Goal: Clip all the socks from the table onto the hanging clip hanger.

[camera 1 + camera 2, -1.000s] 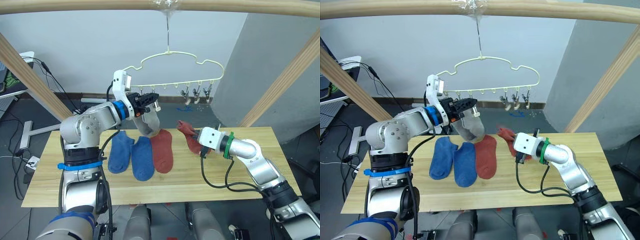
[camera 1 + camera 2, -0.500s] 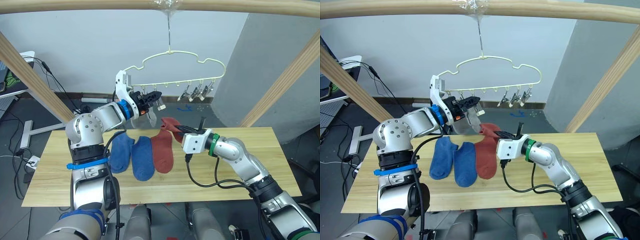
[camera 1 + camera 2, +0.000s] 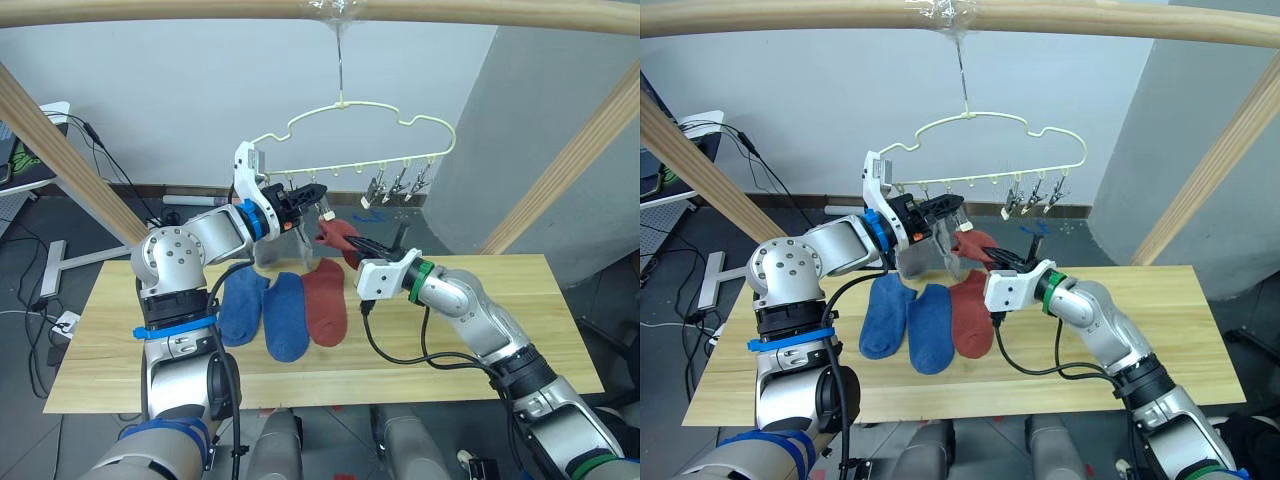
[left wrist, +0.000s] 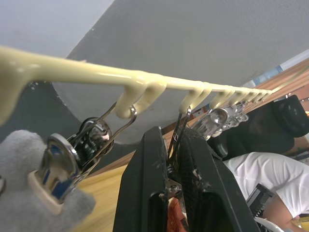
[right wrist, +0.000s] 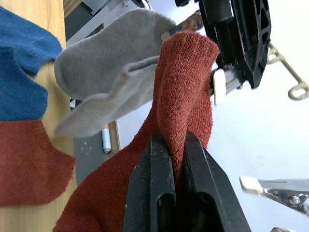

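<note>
Right gripper (image 5: 166, 145) pinches red sock (image 5: 181, 92), cuff at clip (image 4: 176, 145). Left gripper (image 3: 312, 192) squeezes clip. Risk: early release, cuff misses, sock falls past hanger (image 3: 350, 110).

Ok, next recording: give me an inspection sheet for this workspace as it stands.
Surface: table of light wood planks.
Job's things: two blue socks and one red sock flat on it; two grey socks hanging from clips of the clip hanger.
Clutter: nothing seen.
Grippers: left hand squeezing a clip; right hand shut on a raised red sock.
Cables: black cables on the floor behind.
Surroundings: wooden frame poles, grey wall.
</note>
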Controlling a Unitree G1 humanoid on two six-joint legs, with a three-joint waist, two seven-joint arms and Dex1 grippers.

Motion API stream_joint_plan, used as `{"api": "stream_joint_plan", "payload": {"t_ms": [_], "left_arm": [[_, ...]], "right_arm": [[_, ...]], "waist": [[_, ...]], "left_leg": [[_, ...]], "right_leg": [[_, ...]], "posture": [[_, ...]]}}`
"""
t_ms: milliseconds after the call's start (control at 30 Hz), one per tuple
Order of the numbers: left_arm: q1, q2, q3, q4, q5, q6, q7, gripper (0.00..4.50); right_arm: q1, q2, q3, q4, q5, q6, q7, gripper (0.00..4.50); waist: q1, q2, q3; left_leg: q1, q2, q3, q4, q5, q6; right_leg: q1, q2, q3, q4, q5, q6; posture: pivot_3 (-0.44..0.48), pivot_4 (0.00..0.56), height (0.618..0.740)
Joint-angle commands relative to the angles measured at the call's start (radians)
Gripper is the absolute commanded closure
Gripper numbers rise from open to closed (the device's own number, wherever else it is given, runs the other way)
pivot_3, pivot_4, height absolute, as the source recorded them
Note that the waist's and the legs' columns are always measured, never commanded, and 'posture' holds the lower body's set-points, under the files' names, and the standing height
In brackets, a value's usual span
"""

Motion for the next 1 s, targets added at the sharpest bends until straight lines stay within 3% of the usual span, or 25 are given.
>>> {"api": "stream_joint_plan", "payload": {"t_ms": [33,600,1000], "left_arm": [[0.007,0.010,-0.006,-0.017,-0.014,0.014,0.002,4.41],[0.015,0.018,-0.011,-0.028,-0.034,0.019,-0.020,4.41],[0.020,0.032,0.005,-0.052,-0.065,0.053,-0.032,0.68]], "right_arm": [[-0.022,0.006,-0.013,-0.004,-0.004,-0.009,-0.023,4.46],[-0.068,0.026,-0.016,0.036,-0.003,0.000,-0.034,4.46],[-0.070,0.022,-0.015,0.053,0.004,-0.013,-0.034,4.50]], "waist": [[0.000,0.000,0.000],[0.001,0.000,0.000],[0.002,0.000,0.000]], "left_leg": [[0.000,0.000,0.000,0.000,0.000,0.000],[0.000,0.000,0.000,0.000,0.000,0.000],[-0.001,0.000,0.000,0.000,0.000,0.000]], "right_leg": [[0.000,0.000,0.000,0.000,0.000,0.000],[0.000,0.000,0.000,0.000,0.000,0.000],[0.000,0.000,0.000,0.000,0.000,0.000]], "posture": [[-0.014,0.253,0.740],[-0.008,0.250,0.740],[0.005,0.239,0.740]]}}
